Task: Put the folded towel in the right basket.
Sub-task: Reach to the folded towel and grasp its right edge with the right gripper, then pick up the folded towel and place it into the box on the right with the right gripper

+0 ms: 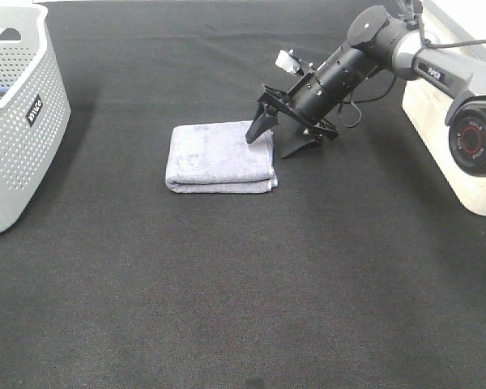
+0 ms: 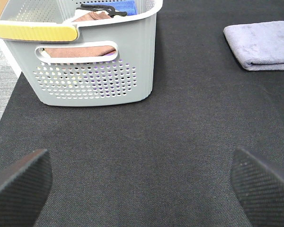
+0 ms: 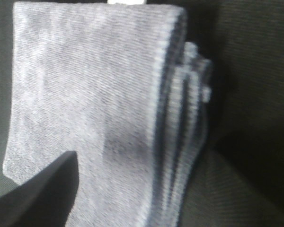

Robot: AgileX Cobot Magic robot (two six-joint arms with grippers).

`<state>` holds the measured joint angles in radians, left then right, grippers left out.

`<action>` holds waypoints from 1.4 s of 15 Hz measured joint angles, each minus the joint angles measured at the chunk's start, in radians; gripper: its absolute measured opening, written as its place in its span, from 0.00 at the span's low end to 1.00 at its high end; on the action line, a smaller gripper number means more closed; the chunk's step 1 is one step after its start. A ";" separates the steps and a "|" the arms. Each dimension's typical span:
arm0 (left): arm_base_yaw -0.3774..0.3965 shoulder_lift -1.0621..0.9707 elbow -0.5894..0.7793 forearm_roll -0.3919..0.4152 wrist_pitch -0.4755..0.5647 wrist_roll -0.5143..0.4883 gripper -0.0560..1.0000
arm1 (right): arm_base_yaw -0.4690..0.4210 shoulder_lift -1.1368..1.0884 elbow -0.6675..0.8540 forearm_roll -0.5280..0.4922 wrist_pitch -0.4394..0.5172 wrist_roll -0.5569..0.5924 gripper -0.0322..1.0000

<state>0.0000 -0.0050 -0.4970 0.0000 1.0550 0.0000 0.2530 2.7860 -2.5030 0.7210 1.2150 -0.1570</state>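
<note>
The right black pincer (image 1: pixel 274 144), from high up, is spread open astride an edge of the folded lavender-grey terry towel (image 1: pixel 219 156) lying mid-way on the black fabric mat (image 1: pixel 243 284). Left wrist view: left pincer (image 2: pixel 142 189) gaping wide, grey perforated plastic basket (image 2: pixel 94 80) ahead. Right wrist view: the towel's layered edge, close.

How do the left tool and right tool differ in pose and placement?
The right tool straddles an edge of the folded lavender-grey terry towel, one finger over it, one beside it; the left tool hovers over the black table cloth, apart from that towel. The left tool faces the grey perforated plastic basket; the right tool faces the towel. Both stand open, holding nothing.
</note>
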 joint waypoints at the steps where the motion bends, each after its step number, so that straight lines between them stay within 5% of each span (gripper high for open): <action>1: 0.000 0.000 0.000 0.000 0.000 0.000 0.97 | 0.007 0.005 0.000 0.008 -0.002 -0.007 0.64; 4: 0.000 0.000 0.000 0.000 0.000 0.000 0.97 | 0.023 0.019 0.000 0.007 -0.002 -0.006 0.17; 5: 0.000 0.000 0.000 0.000 0.000 0.000 0.97 | 0.023 0.019 0.000 0.005 -0.002 -0.006 0.09; 11: 0.000 0.000 0.000 0.000 0.000 0.000 0.97 | 0.023 -0.121 0.006 -0.065 0.003 -0.037 0.09; 17: 0.000 0.000 0.000 0.000 0.000 0.000 0.97 | 0.014 -0.458 0.006 -0.404 0.007 -0.057 0.09; 21: 0.000 0.000 0.000 0.000 0.000 0.000 0.97 | -0.115 -0.614 0.006 -0.492 0.008 -0.006 0.09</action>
<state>0.0000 -0.0050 -0.4970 0.0000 1.0550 0.0000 0.1380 2.1720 -2.4970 0.2290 1.2230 -0.1630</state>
